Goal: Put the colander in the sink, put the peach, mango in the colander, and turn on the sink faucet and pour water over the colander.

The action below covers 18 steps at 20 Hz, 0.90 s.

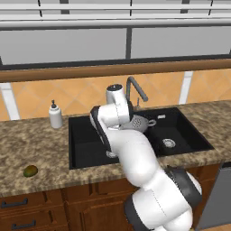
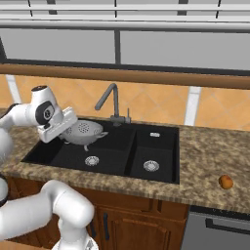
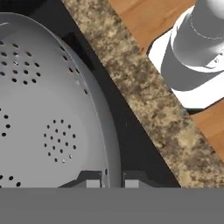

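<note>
Gripper (image 3: 113,180) pinching colander (image 2: 84,131) rim, hanging tilted over sink (image 2: 161,133) left basin; thin hold risking slipping.

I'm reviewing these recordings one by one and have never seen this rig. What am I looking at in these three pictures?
All rendered. A white robot arm on a drivable base works at a kitchen counter. Two pictures come from cameras on the base, behind the arm to its left and right; the third looks along the hand. The hand grips the rim of the colander, holding it above the black sink, near the sink faucet. On the counter: the mango left of the sink, the peach right of it, and a white soap dispenser.
</note>
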Tool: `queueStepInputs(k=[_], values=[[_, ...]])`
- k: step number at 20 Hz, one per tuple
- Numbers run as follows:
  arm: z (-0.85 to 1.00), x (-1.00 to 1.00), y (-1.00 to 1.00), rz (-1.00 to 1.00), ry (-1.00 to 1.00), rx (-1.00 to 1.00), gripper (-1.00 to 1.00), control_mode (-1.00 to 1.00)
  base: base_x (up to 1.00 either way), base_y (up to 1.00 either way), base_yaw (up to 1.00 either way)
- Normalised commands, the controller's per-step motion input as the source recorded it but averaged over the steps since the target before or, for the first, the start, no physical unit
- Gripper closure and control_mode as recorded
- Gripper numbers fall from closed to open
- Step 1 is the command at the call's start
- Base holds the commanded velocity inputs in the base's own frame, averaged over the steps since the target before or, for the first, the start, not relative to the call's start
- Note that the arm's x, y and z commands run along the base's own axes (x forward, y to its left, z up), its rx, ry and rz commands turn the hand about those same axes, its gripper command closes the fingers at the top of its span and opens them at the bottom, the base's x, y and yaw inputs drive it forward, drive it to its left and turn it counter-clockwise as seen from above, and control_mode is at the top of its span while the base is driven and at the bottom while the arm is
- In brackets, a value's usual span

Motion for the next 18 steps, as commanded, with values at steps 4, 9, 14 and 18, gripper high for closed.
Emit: queueStepInputs(k=[4,9,14,18], values=[[-0.23,0.96,0.86,-0.46,-0.01,0.0,1.0,-1.0,0.0,0.0,0.0],[-0.28,0.89,0.26,-0.55,0.0,0.0,1.0,-1.0,0.0,0.0,0.0],[-0.32,0.46,0.36,-0.58,-0.04,0.0,1.0,-1.0,0.0,0.0,0.0],[-0.37,0.0,0.82,-0.52,-0.04,0.0,1.0,-1.0,0.0,0.0,0.0]])
